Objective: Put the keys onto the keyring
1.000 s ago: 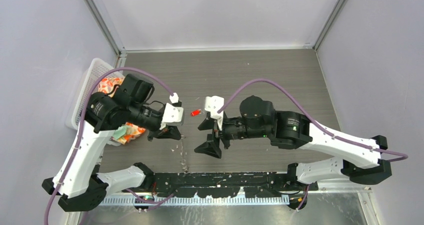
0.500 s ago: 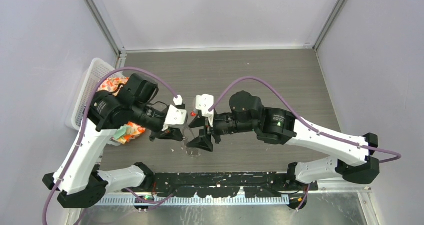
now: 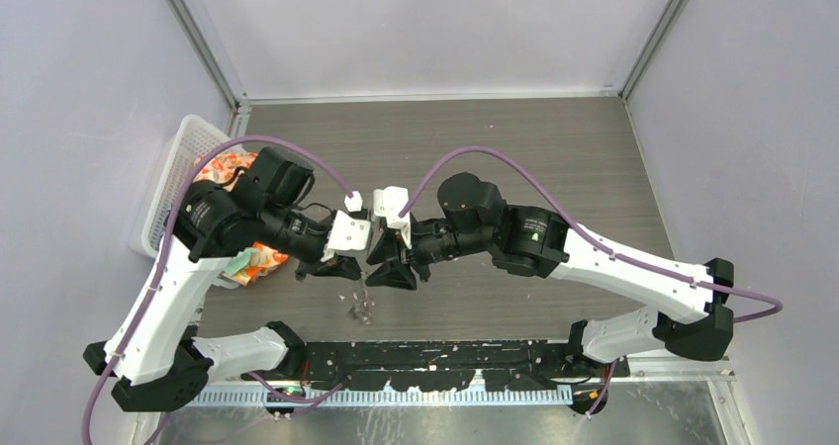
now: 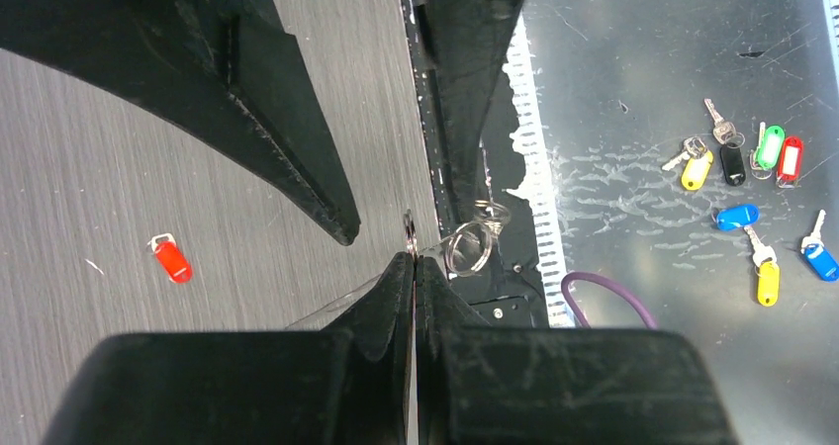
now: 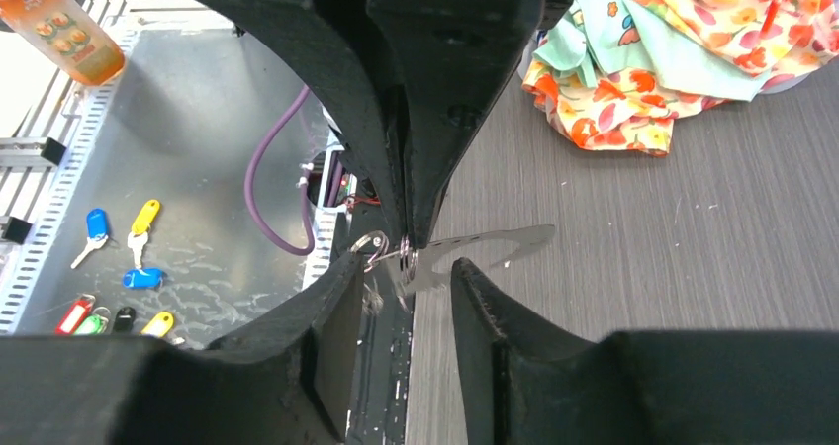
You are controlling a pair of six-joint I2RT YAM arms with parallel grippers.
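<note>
Grey wood-grain table (image 4: 59, 218). Left gripper (image 4: 411, 259) pinched shut on keyring (image 5: 485, 242); right gripper (image 5: 408, 267) parted, straddling it, empty. Red key (image 4: 170, 257) lies on table (unthreaded). Next, probably: right clamps ring, gently

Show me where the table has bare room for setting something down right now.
Bare: the far strip of the table between the back wall and the arms, and the patch beyond the right arm. Crowded: the centre, where the left gripper and right gripper meet at the keyring, red key nearby; basket and cloth fill the left edge.
</note>
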